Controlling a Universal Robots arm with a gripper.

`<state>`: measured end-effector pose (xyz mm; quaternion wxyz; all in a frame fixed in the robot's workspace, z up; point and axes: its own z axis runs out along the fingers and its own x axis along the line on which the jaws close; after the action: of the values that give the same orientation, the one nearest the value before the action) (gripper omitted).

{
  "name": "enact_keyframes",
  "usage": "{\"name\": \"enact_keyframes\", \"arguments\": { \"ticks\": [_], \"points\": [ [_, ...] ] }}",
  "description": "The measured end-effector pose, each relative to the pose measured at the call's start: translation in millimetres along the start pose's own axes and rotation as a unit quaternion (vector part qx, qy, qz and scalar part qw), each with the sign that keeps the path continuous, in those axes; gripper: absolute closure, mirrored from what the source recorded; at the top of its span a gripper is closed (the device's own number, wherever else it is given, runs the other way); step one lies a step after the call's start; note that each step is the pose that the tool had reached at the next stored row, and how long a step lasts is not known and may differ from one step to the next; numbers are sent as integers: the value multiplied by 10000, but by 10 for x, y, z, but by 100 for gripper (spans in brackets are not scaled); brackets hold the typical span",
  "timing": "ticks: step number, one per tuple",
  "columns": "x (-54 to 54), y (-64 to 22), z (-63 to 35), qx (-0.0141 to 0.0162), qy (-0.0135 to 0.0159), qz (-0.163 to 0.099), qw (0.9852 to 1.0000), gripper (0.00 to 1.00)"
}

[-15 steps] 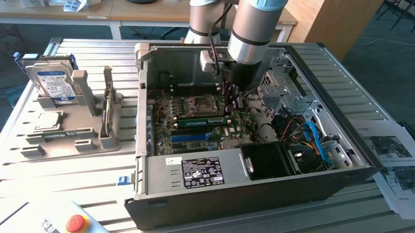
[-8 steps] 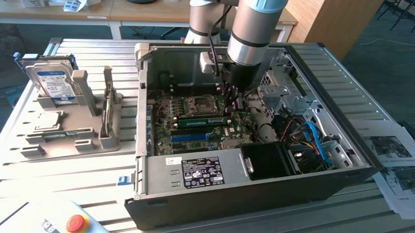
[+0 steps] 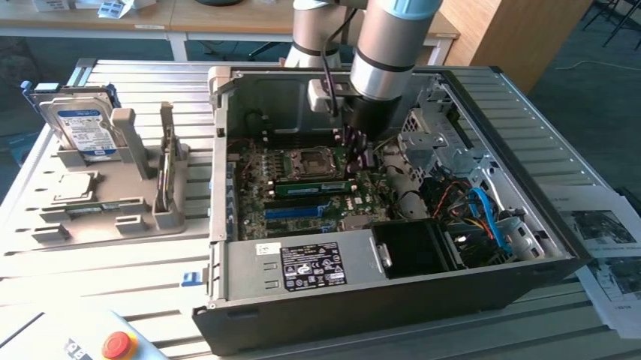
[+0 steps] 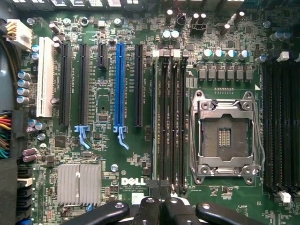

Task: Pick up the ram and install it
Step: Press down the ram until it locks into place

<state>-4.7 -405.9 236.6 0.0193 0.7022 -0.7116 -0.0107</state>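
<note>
The ram [image 3: 312, 187] is a long green stick standing on edge in a slot of the motherboard, just beside the CPU socket [image 3: 308, 161]. In the wrist view the ram [image 4: 154, 122] shows edge-on as a thin strip along the outermost of the black memory slots, next to the socket [image 4: 227, 136]. My gripper [image 3: 359, 154] reaches down into the open computer case [image 3: 225, 172], over one end of the stick. Its black fingers [image 4: 149, 208] are pressed together, so my gripper [image 4: 159, 194] is shut with nothing visible between them. Whether the tips touch the ram cannot be told.
A long blue slot [image 4: 120, 84] and a silver heatsink [image 4: 78, 183] lie beside the memory slots. The power supply [image 3: 300, 262] and cable bundles [image 3: 481, 217] crowd the case. A grey holder [image 3: 110, 217] on the exterior view's left carries a hard drive [image 3: 85, 127]. A red stop button [image 3: 118, 345] sits in front.
</note>
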Motion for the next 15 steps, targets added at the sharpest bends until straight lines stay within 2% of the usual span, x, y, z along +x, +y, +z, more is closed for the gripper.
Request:
{"name": "enact_keyframes", "arguments": {
  "ticks": [6,11,15],
  "points": [
    [-7,-4,2,0,0,0,10000,90],
    [-8,-63,0,-1,0,0,10000,90],
    [-8,-70,0,-1,0,0,10000,90]
  ]
}}
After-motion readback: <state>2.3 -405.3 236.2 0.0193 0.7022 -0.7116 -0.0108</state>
